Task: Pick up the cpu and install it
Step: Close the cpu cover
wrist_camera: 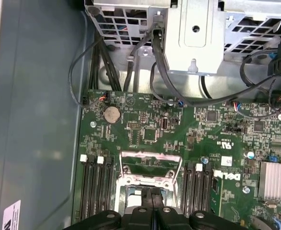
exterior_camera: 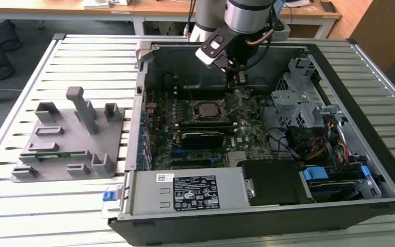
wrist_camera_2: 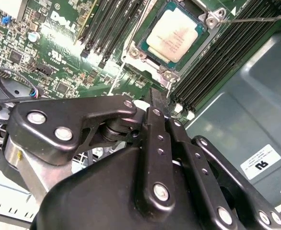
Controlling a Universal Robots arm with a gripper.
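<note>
inside the computer case (exterior_camera: 252,226), your tool (exterior_camera: 237,78) hangs with fingers (wrist_camera: 146,203) closed together, holding nothing. the cpu (exterior_camera: 207,109) lies flat in the socket (wrist_camera_2: 131,53), just to the exterior view's left below the tool.

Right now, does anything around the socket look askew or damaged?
Nothing looks damaged. The cpu lies flat and square in the socket, the shut gripper apart from it. Only the retention lever stands swung out and the load plate is flipped open, so the chip is unclamped.
</note>
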